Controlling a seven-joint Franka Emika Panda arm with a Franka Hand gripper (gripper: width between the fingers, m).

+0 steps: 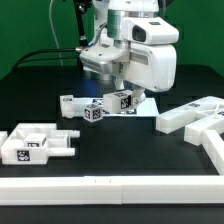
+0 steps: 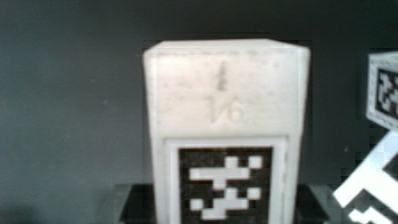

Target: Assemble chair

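In the wrist view a white oblong chair block (image 2: 217,100) with a black-and-white tag on its near end fills the middle. My gripper (image 2: 222,206) has a dark finger (image 2: 143,204) flush against each side of it, shut on the block. In the exterior view the gripper (image 1: 106,84) hangs a little above the table at centre back, among small tagged white parts (image 1: 122,100) (image 1: 93,112) (image 1: 70,102). The grip itself is in sight there.
A white blocky chair part (image 1: 35,143) lies at the exterior view's front left. White bars (image 1: 195,115) lie at its right. The marker board (image 1: 145,104) lies under the small parts. White border rails (image 1: 110,190) run along the front and right. Another tagged piece (image 2: 384,90) sits beside the block.
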